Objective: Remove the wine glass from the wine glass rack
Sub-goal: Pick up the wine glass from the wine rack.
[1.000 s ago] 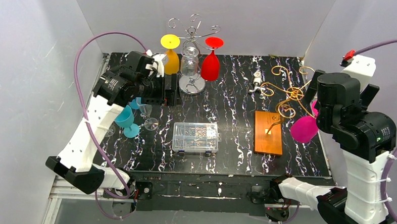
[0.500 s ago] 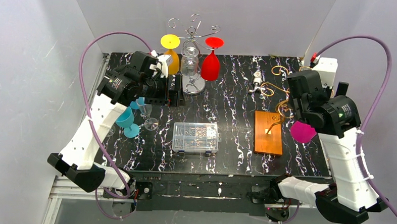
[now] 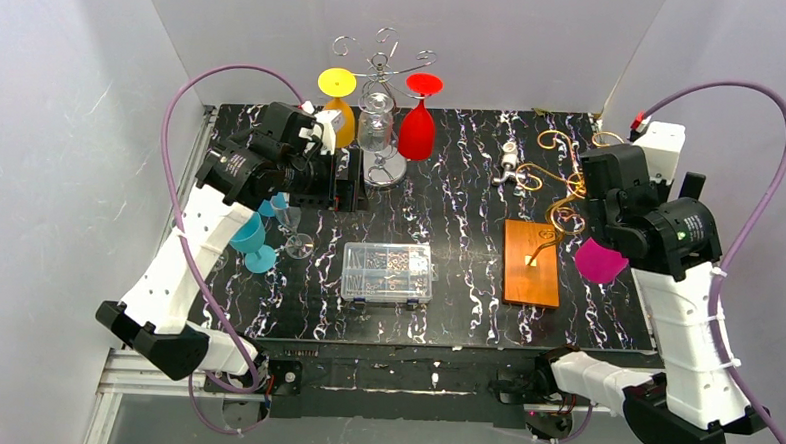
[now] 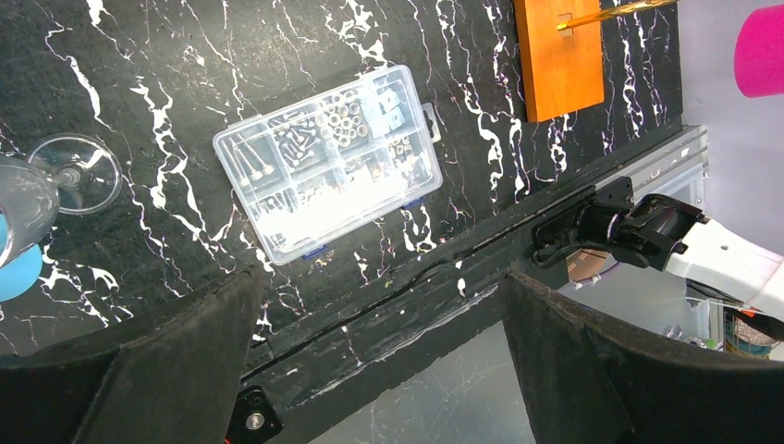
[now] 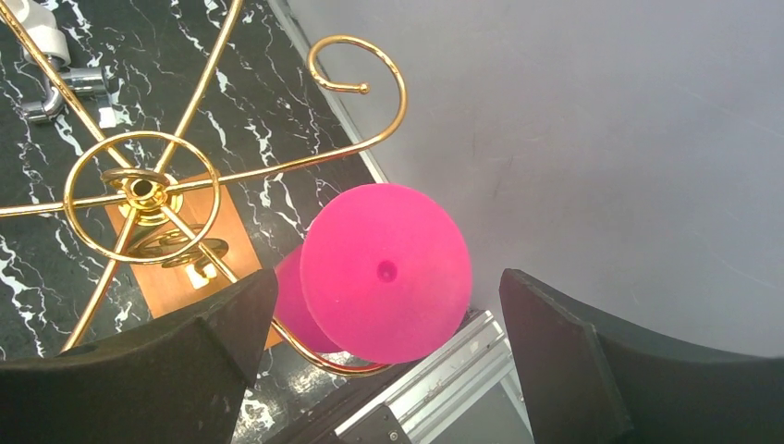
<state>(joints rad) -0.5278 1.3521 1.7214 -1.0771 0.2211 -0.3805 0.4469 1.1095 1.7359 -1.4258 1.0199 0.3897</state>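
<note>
Lab test booth: grey panel walls (image 3: 63, 118) around marbled table (image 3: 471, 175).

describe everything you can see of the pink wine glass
The pink wine glass is opaque magenta and plastic-looking. It hangs upside down: round foot up, with a central dimple, bowl below mostly hidden. A wire arm of the gold rack carries it, near the table's right edge.

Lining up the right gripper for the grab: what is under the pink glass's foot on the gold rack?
From the right wrist view, the foot covers the stem and most of the bowl; a gold rack arm curves beneath.
</note>
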